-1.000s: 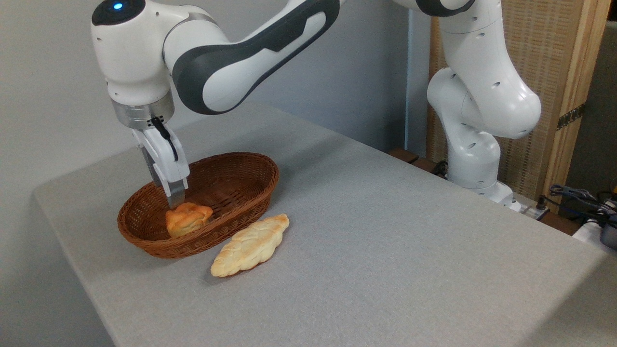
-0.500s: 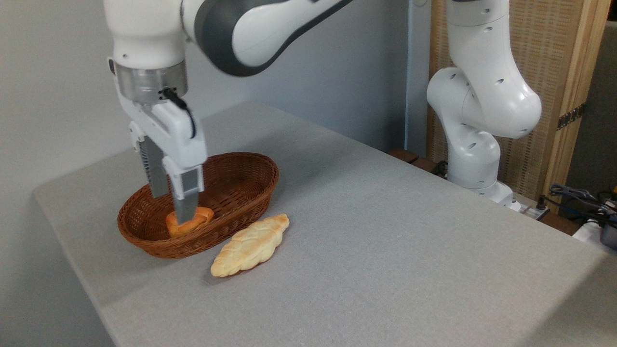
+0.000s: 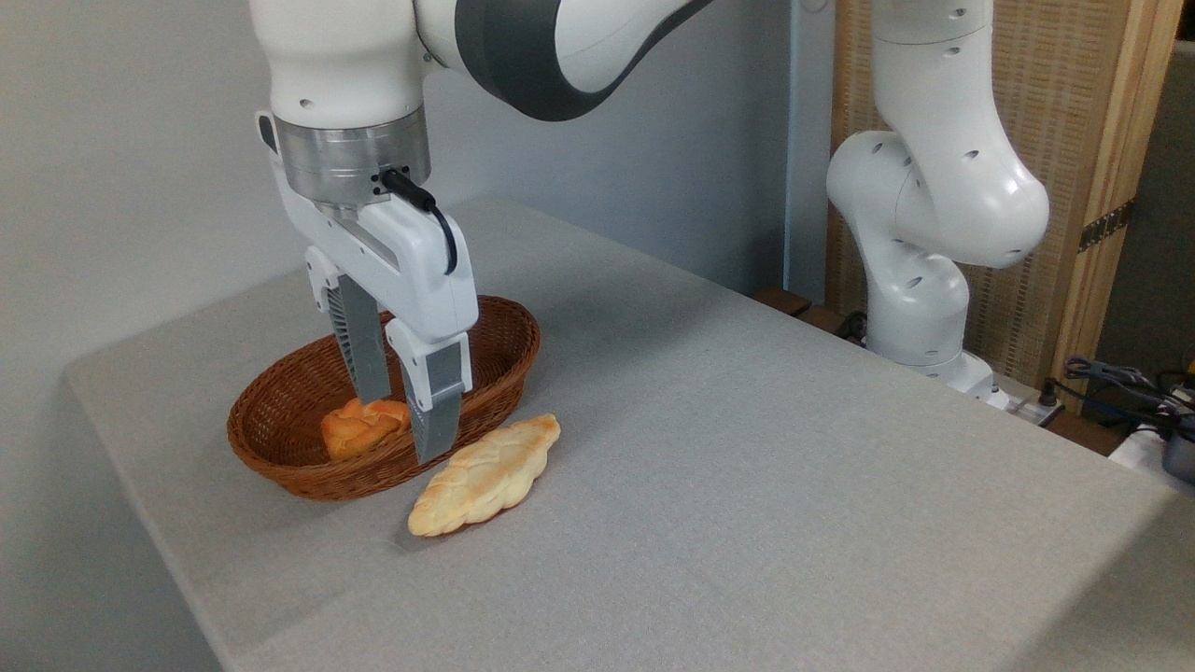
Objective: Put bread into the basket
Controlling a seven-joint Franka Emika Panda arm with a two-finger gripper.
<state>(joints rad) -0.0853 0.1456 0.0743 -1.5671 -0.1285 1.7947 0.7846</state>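
The arm (image 3: 934,187) is glossy white with dark grey panels, a silver wrist ring (image 3: 353,161) and a black cable (image 3: 431,213).

**Panda arm hangs with its gripper pointed down and fingers apart**

The white and grey Franka arm (image 3: 920,201) rises from its base at the right rear, bends through a rounded joint, and reaches across the top of the frame toward the left. Its last link turns straight down, ending in a silver wrist ring (image 3: 353,166) with a black cable (image 3: 431,213) plugged in at the side and looping down the hand. Below the ring the white gripper (image 3: 406,425) points downward, slightly tilted. Its two grey fingers (image 3: 362,350) stand parted with a clear gap between them, and nothing is clamped between the tips.
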